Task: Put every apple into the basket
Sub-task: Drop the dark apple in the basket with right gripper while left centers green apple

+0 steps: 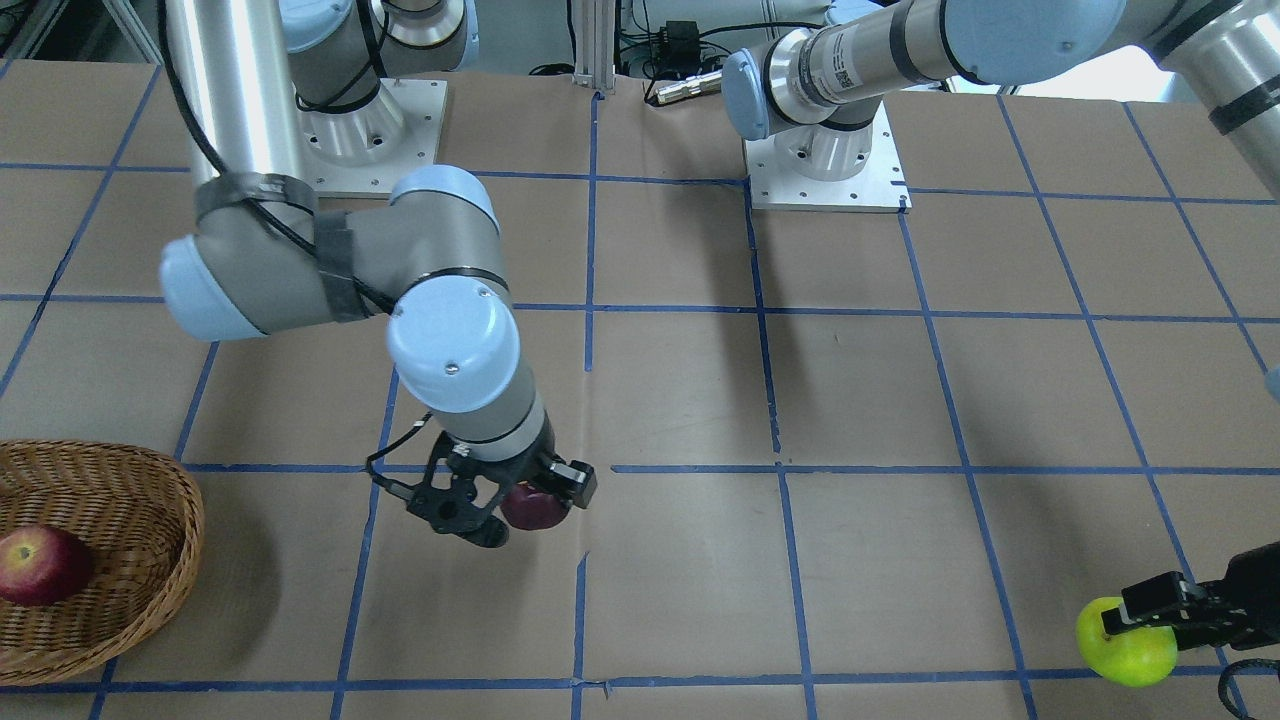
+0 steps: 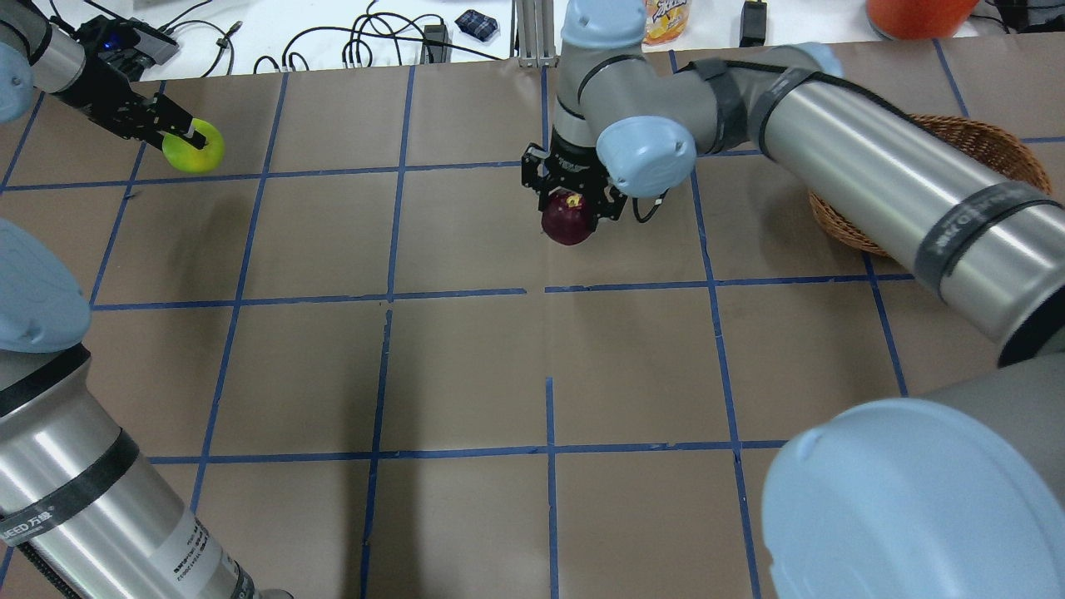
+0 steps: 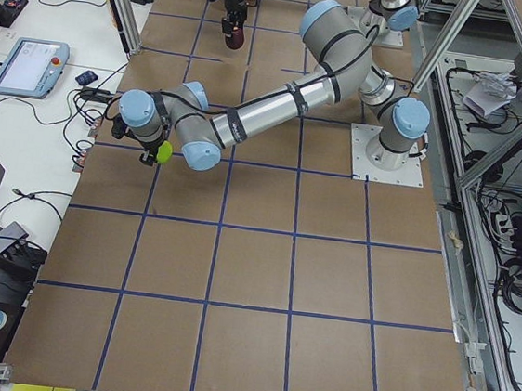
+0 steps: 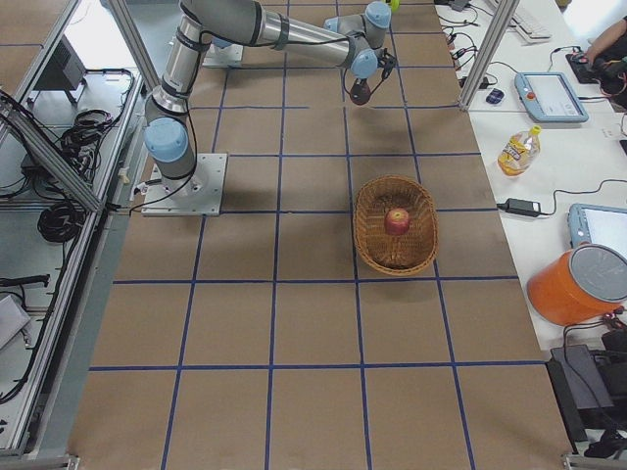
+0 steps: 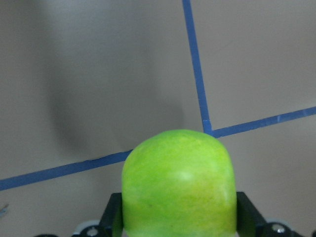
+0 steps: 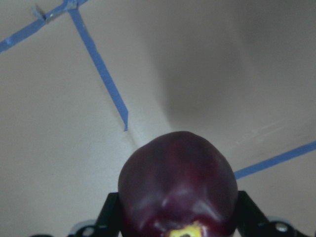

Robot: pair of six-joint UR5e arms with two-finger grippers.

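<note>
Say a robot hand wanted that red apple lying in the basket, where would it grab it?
Across its widest middle, coming straight down from above. The red apple is round, so a pinch on opposite sides of its belly should hold best. It lies low in the basket, whose wicker wall would likely block a sideways approach.

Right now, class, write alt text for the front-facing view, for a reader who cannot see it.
The right arm's jaws grip a maroon apple mid-table, short of the wicker basket at lower left, which holds a red apple. At lower right, the left arm's jaws grip a green apple.
</note>
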